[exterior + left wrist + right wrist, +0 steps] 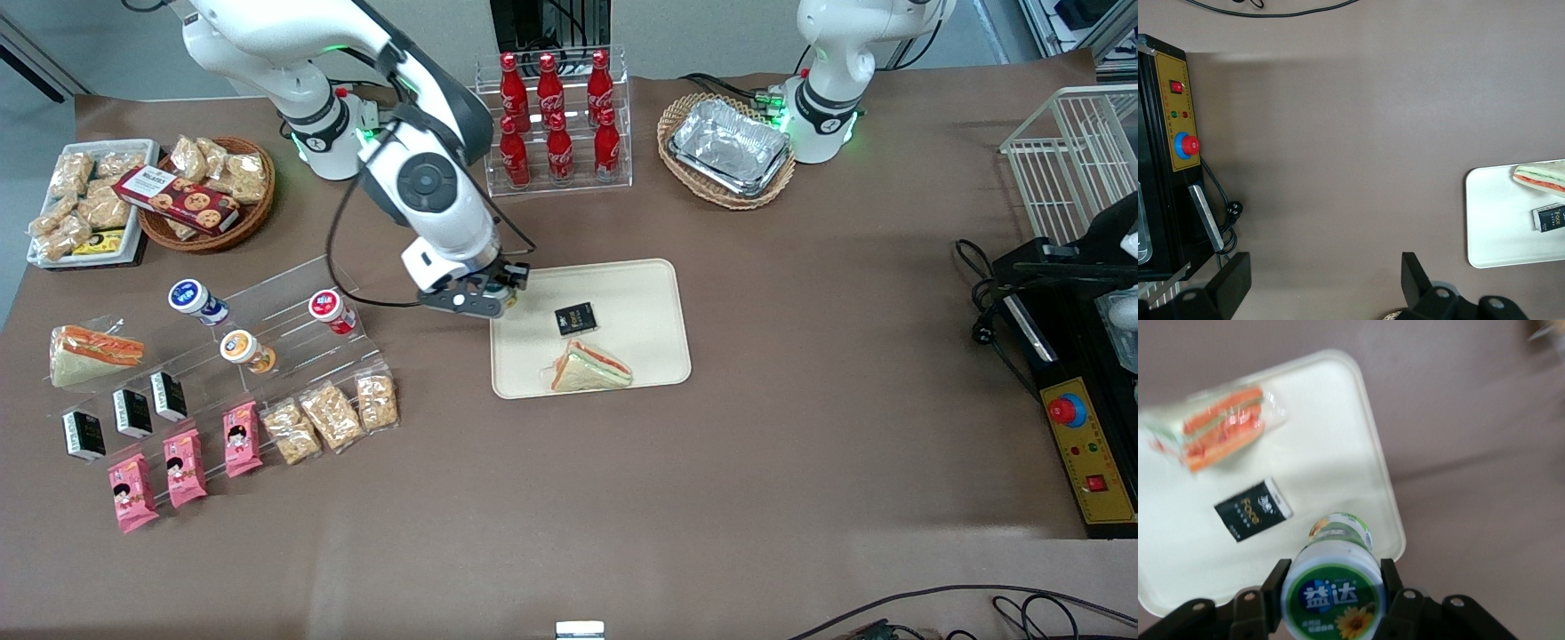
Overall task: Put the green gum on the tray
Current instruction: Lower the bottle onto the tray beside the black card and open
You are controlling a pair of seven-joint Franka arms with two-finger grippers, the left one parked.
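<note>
On the brown table [800, 400], toward the working arm's end, a white tray of snack packets [84, 203] sits beside a wicker basket [209, 191] holding a cookie box. Nearer the front camera, a clear acrylic stand [267, 329] carries a blue-lidded bottle [196, 300], an orange-lidded bottle [246, 349] and a red-lidded bottle [332, 312], with a wrapped sandwich [93, 354], black packets, pink packets and cracker bags around it. The gripper [498, 293] hangs above the edge of the tray [653, 307] that faces the working arm's end. In the right wrist view its fingers [1275, 587] are pressed against both sides of the green gum [1333, 587], which is held clear of the tray [1338, 420] with its green-rimmed lid facing the camera. On the tray lie a black packet [575, 319] and, nearer the front camera, a wrapped triangular sandwich [589, 369]. A rack of red cola bottles [553, 120] stands farther from the front camera than the tray. A basket of foil trays [729, 149] lies toward the parked arm's end.
</note>
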